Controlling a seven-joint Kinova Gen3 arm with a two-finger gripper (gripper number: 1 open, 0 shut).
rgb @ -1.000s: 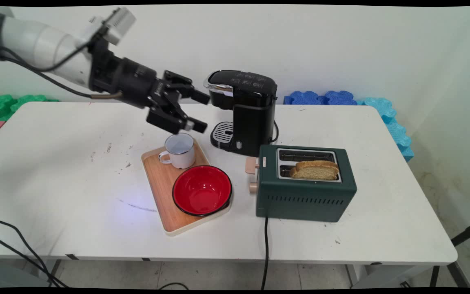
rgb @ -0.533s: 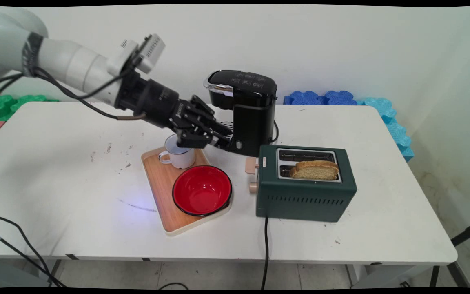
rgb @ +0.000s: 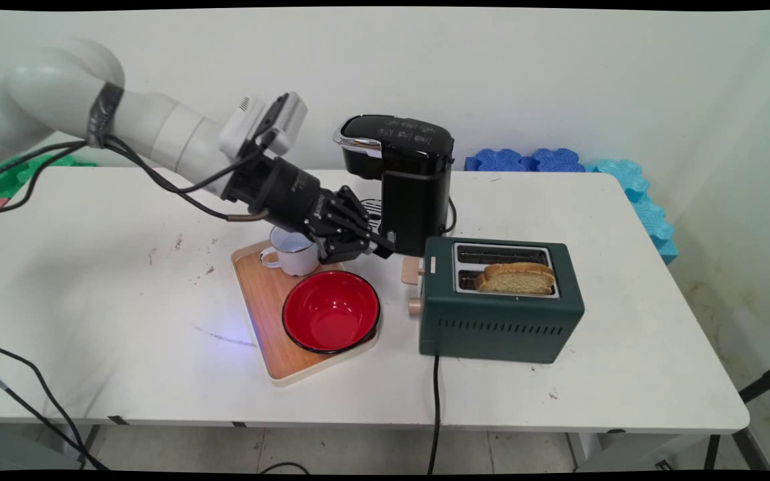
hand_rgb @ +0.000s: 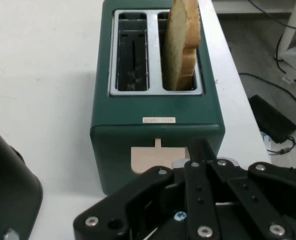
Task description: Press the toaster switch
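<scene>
Jaws (rgb: 385, 248): closed on nothing, hanging low above the counter (rgb: 124, 300), just off the toaster's lever end.
Toaster (rgb: 500, 300): dark green, two slots; a slice of toast (rgb: 516, 278) stands upright in the nearer slot, beige lever (hand_rgb: 157, 159) facing the jaws.
Coffee machine (rgb: 402, 180): black, just behind the jaws.
Tray (rgb: 266, 300): wooden, carrying a white enamel mug (rgb: 291, 252) and a red bowl (rgb: 331, 311) below the wrist.

We see a white table (rgb: 124, 374) with scuff marks, set against a plain pale wall (rgb: 559, 73). Blue foam mats (rgb: 525, 160) and green foam mats (rgb: 4, 170) lie behind it. Below we find a tiled floor (rgb: 358, 454) with black cables (rgb: 31, 401).
</scene>
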